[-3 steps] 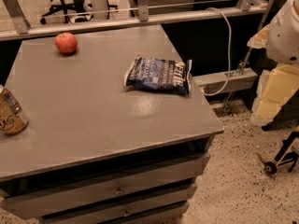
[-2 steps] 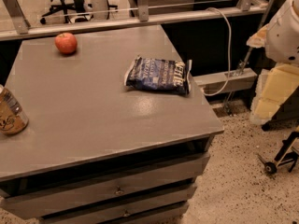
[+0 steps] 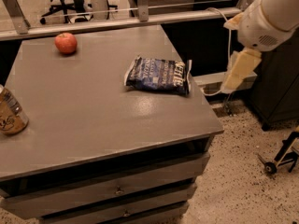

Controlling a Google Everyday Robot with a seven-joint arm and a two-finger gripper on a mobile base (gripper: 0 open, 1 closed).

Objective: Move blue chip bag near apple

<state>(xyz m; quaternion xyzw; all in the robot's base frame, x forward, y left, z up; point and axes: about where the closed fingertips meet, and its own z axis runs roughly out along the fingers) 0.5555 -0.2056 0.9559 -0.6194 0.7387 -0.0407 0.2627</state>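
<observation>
The blue chip bag [image 3: 159, 75] lies flat near the right edge of the grey table [image 3: 93, 125], its white lettering facing up. The red apple [image 3: 66, 43] sits at the table's far left, well apart from the bag. My arm's white body [image 3: 268, 17] reaches in from the upper right. Its cream-coloured gripper end [image 3: 239, 70] hangs off the table's right side, to the right of the bag and a little above it, touching nothing.
A tan drink can [image 3: 10, 114] stands at the table's left edge. A rail [image 3: 140, 18] runs behind the table, and a cable [image 3: 229, 41] hangs at the right. Drawers [image 3: 117, 190] are in front. A wheeled stand [image 3: 280, 157] is on the speckled floor at the right.
My arm has moved left, closer to the table's right edge and the bag. The bag, apple and can have not moved.
</observation>
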